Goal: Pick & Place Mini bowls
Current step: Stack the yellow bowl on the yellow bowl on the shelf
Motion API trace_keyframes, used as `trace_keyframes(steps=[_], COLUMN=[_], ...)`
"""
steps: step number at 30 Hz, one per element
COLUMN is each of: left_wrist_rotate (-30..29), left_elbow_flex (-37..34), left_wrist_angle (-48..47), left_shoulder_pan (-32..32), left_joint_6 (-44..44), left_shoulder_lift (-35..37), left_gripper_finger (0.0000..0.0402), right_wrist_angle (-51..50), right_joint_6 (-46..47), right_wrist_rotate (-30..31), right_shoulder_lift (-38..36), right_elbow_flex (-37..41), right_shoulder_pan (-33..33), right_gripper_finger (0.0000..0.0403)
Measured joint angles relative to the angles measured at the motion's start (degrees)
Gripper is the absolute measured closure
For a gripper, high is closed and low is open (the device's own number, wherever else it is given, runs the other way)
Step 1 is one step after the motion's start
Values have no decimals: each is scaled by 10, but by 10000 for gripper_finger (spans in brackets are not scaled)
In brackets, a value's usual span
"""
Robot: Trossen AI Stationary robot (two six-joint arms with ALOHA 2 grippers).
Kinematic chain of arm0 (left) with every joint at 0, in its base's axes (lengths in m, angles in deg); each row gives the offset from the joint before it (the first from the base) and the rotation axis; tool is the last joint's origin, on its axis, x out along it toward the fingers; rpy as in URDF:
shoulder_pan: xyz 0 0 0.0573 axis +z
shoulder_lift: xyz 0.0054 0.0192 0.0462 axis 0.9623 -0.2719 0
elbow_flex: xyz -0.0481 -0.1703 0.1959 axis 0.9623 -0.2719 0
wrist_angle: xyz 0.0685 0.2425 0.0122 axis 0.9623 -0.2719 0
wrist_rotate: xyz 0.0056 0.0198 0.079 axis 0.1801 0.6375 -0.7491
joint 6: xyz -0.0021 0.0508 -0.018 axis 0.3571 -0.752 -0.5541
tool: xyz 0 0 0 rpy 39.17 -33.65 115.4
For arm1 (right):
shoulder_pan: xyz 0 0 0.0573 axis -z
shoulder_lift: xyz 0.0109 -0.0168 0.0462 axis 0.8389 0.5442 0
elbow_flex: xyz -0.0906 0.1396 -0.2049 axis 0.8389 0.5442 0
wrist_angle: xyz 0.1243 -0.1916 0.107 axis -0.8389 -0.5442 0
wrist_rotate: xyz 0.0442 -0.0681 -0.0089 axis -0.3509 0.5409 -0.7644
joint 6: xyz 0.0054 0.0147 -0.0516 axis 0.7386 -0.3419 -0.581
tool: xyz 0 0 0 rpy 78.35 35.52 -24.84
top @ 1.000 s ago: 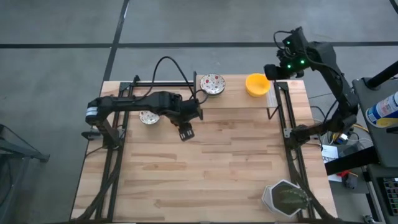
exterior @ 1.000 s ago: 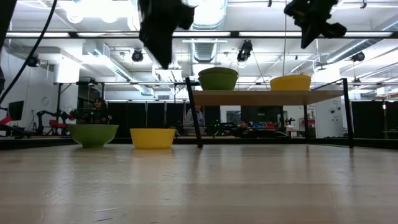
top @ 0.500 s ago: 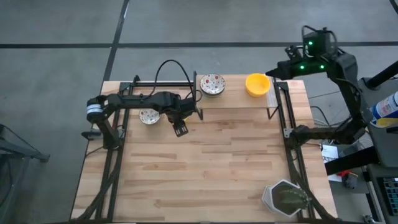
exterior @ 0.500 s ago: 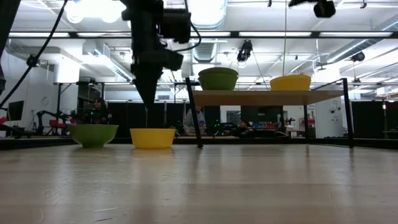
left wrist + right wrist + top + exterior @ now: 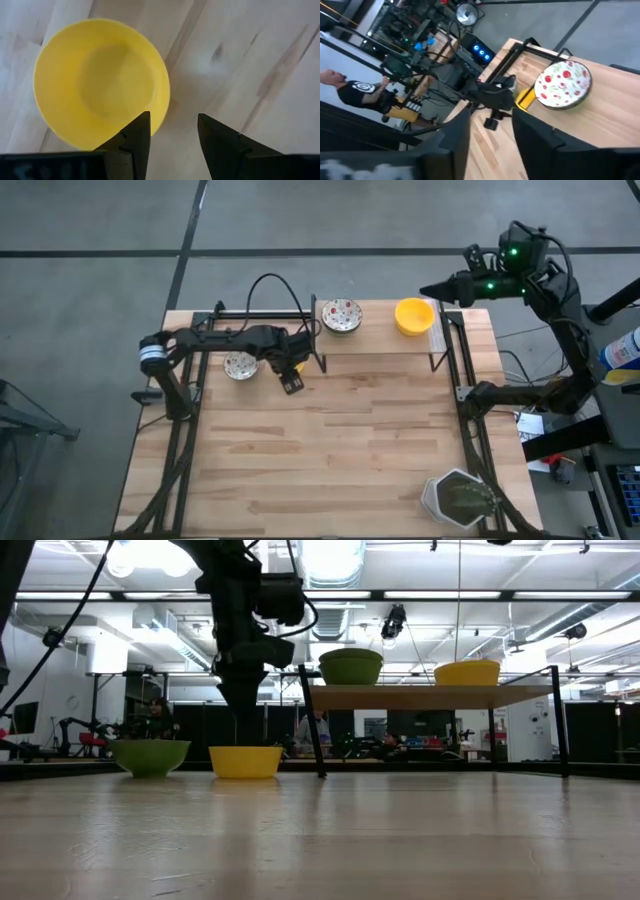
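A yellow mini bowl stands on the table under my left gripper, which is open and points down. One finger hangs over the bowl's rim, the other over the wood beside it; I see no touch. In the high view the arm hides most of this bowl. A speckled mini bowl sits to its left. Another speckled bowl and a second yellow bowl stand on the raised shelf at the far edge. My right gripper is open, high above the shelf's right end.
A grey hexagonal plant pot stands at the near right corner. Black metal frames run along both table sides. A cable loops over the far edge. A person stands in the room beyond the table.
My left gripper has come down and gone a little toward the far left, and now hangs just above the yellow bowl on the table. My right arm has risen and its gripper has turned toward level.
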Motion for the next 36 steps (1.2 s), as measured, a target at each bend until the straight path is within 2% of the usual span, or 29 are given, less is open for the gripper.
trace_keyframes(steps=[7,18,27,32,36], left_wrist_rotate=[10,-3,-21,-26,-22], left_elbow_flex=[-7,-79,-90,-90,-91], left_wrist_angle=[10,23,52,60,60], left_shoulder_pan=[12,12,13,14,14], left_joint_6=[-39,-54,-67,-78,-85], left_shoulder_lift=[-15,-16,-16,-16,-16], left_gripper_finger=[245,245,249,291,366], right_wrist_angle=[35,45,44,44,44], right_joint_6=[23,26,26,26,26], right_wrist_rotate=[3,10,11,12,11], right_shoulder_lift=[9,13,14,14,14], right_elbow_flex=[0,0,0,0,0], right_shoulder_pan=[-32,-62,-62,-62,-62], right_gripper_finger=[215,211,211,211,211])
